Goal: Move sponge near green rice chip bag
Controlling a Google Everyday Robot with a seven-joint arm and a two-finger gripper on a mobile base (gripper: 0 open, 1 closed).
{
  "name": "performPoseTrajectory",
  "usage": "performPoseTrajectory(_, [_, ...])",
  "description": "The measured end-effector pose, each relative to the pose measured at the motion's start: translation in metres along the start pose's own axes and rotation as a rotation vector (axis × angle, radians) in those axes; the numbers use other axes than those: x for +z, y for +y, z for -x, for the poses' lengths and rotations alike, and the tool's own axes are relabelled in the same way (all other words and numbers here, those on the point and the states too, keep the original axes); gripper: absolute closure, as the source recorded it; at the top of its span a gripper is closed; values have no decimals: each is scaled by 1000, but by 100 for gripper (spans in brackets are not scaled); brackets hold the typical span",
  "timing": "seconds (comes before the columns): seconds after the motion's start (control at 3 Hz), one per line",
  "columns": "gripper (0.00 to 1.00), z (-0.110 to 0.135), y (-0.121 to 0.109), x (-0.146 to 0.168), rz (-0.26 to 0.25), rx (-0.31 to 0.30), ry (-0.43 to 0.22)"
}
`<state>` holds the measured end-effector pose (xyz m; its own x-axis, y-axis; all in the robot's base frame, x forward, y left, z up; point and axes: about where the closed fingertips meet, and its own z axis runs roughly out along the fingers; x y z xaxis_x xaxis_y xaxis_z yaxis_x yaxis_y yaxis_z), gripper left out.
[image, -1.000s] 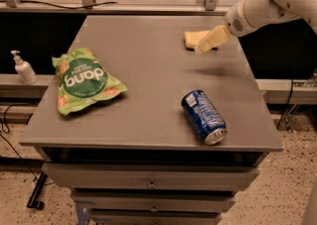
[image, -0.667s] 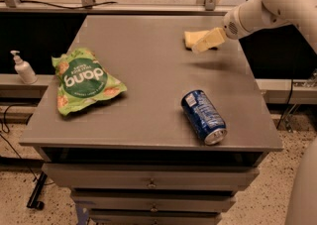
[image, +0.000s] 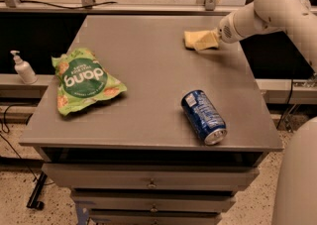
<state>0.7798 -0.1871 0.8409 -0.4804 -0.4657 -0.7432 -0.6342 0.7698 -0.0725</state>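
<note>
The sponge [image: 191, 38], a small pale yellow pad, lies at the far right of the grey table [image: 148, 70]. My gripper [image: 208, 42] comes in from the right on the white arm and sits right at the sponge's right side, low over the tabletop. The green rice chip bag [image: 81, 81], with white "dang" lettering, lies flat near the table's left edge, far from the sponge.
A blue soda can [image: 203, 116] lies on its side near the front right of the table. A white pump bottle [image: 22, 68] stands on a ledge to the left. Drawers sit below the tabletop. The arm's white body [image: 297, 179] fills the right edge.
The arm's elbow has swung in and more of its white body shows at the right. The gripper has moved down to the sponge. The bag and can have not moved.
</note>
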Motion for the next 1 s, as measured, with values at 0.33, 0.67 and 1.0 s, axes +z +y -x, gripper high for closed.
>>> performPoseTrajectory(0.33, [63,-3,-3,1,-2,21,-1])
performPoseTrajectory(0.67, [87,7,5,-9,18,14,-24])
performPoseTrajectory(1.0, [100,32,34,-21,74,-44,-61])
